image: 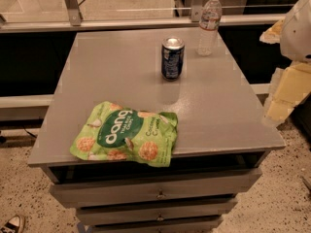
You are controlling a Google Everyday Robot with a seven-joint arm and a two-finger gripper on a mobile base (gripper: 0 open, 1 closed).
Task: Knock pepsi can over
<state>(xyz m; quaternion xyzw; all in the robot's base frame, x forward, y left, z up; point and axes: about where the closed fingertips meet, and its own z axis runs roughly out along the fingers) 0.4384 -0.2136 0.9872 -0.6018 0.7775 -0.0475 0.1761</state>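
Note:
The pepsi can (pixel 172 58), dark blue with a silver top, stands upright on the grey table (pixel 214 115), right of centre toward the back. My gripper (pixel 283 100) shows as pale yellow blocks below a white arm housing (pixel 299 28) at the right edge of the view. It is off the table's right side, well apart from the can and holding nothing that I can see.
A clear water bottle (pixel 209 24) with a white cap stands upright behind and to the right of the can. A green snack bag (pixel 126 140) lies flat at the front left. Drawers (pixel 155 193) sit under the tabletop. A rail (pixel 136 23) runs behind the table.

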